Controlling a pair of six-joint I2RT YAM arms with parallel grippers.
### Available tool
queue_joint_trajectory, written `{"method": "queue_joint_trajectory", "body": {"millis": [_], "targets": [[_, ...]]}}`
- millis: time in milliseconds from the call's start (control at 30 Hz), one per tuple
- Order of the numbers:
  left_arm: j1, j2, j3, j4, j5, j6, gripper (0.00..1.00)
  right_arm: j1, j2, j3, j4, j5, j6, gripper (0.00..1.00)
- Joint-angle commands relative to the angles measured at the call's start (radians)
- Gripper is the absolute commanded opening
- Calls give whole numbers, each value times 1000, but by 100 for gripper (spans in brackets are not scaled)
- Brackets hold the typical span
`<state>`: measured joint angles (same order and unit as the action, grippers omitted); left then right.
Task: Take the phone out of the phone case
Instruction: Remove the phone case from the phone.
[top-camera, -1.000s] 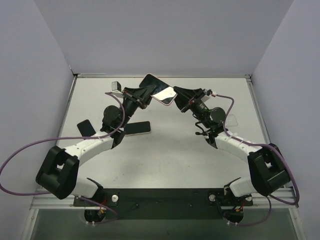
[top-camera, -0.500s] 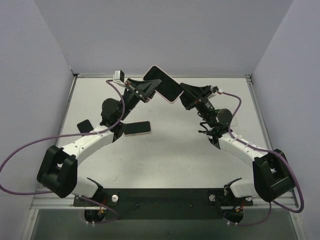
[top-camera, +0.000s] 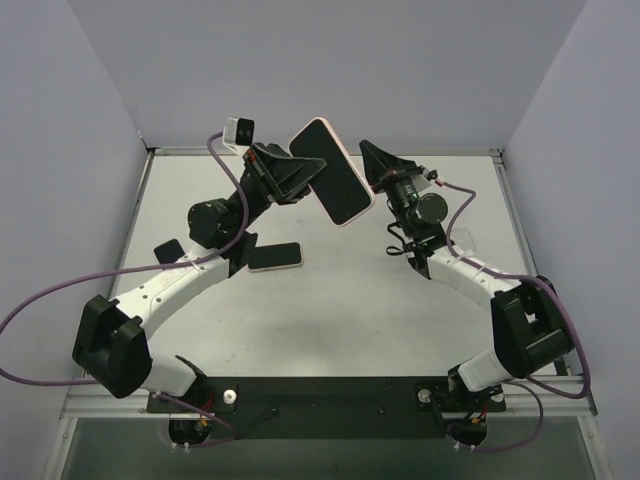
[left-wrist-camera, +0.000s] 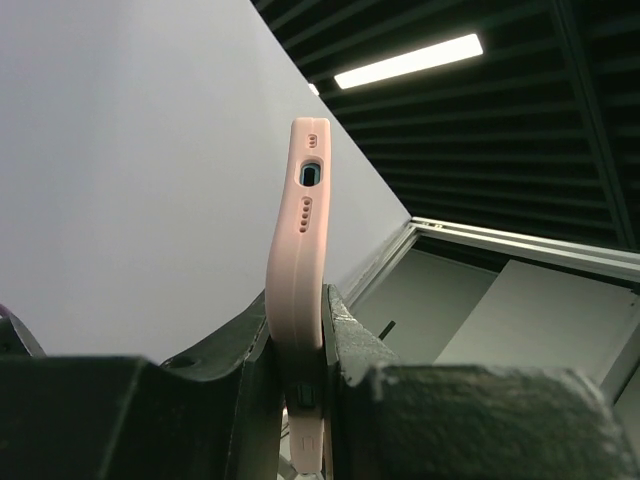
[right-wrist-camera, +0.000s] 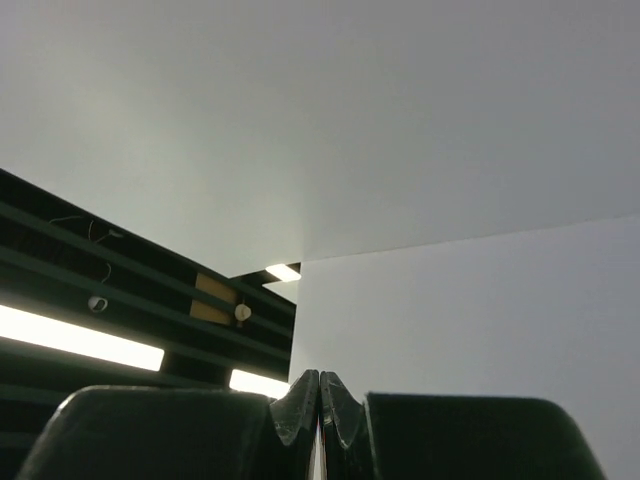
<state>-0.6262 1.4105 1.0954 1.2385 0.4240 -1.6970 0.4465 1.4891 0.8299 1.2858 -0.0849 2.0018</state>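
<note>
A phone in a pink phone case is held up in the air above the back of the table, its dark screen facing the top camera. My left gripper is shut on its left part. In the left wrist view the case's pink edge, with port and speaker holes, rises from between the black fingers of the left gripper. My right gripper points upward just right of the phone, apart from it. In the right wrist view the right gripper is shut with nothing in it.
A dark phone-shaped slab lies flat on the white table below the left arm. A smaller dark item lies near the left wall. Grey walls enclose the table on three sides.
The left arm has lifted the phone and turned its screen toward the camera. The right gripper has come off the phone's edge, shut, and swung to point upward.
</note>
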Motion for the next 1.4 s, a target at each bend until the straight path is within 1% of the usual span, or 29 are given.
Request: {"method": "queue_joint_trajectory", "body": {"millis": [0,33,67,133,167,233,267,300,333,367,400,433,467,500,533,567,633,667,733,767,833,867,933,967,1000,1067,1200,1367], "targets": [[8,-22,23,371,-19,-10,0,-14,-42,43,382,-15,101,0],[8,-28,8,354,-21,-4,0,-26,-50,41,380,-39,79,0],[8,-33,-2,310,-21,3,0,-51,-59,25,370,-99,62,0],[10,-50,-40,241,-28,23,0,-80,-96,9,305,-171,3,0],[14,-51,-54,205,-34,26,0,-89,-113,-23,247,-208,-21,0],[23,-56,-83,161,-48,22,0,-112,-179,-67,167,-292,-118,8],[26,-59,-107,136,-53,22,0,-117,-206,-86,59,-320,-159,13],[34,-58,-118,115,-56,17,0,-129,-264,-116,-6,-376,-196,22],[39,-61,-127,98,-57,20,0,-137,-297,-129,-66,-398,-289,25],[42,-62,-147,75,-59,22,0,-141,-334,-141,-214,-415,-335,30],[46,-64,-157,66,-63,23,0,-152,-408,-146,-297,-432,-381,37],[49,-61,-164,59,-62,22,0,-155,-449,-131,-400,-453,-523,38],[52,-61,-176,52,-60,22,0,-155,-489,-112,-642,-455,-602,43],[57,-59,-184,44,-57,19,0,-155,-562,-62,-755,-446,-689,47],[60,-58,-190,36,-56,22,0,-151,-597,-36,-861,-409,-831,50],[63,-56,-198,32,-51,22,0,-147,-625,-11,-1035,-392,-903,53],[68,-48,-210,13,-42,26,0,-144,-687,78,-1187,-348,-1006,57],[68,-47,-215,-13,-34,31,0,-143,-697,109,-1294,-339,-1094,60],[68,-36,-212,-51,-19,45,0,-138,-713,184,-1385,-334,-1158,62],[68,-33,-210,-68,-13,51,0,-135,-714,207,-1458,-319,-1205,62],[68,-27,-204,-106,-2,69,0,-121,-707,256,-1514,-303,-1253,63],[68,-25,-203,-115,1,72,0,-97,-702,300,-1560,-279,-1297,63],[66,-22,-197,-141,7,83,0,-65,-678,351,-1606,-242,-1334,64],[68,-22,-195,-148,9,86,0,-19,-655,392,-1644,-224,-1356,64],[68,-22,-195,-151,12,91,0,-2,-644,411,-1661,-193,-1386,64],[68,-19,-190,-160,12,94,0,33,-615,440,-1680,-190,-1407,64],[66,-22,-190,-171,15,102,0,73,-589,446,-1680,-179,-1419,64],[66,-21,-189,-174,18,105,0,89,-572,443,-1700,-147,-1425,64]]}}
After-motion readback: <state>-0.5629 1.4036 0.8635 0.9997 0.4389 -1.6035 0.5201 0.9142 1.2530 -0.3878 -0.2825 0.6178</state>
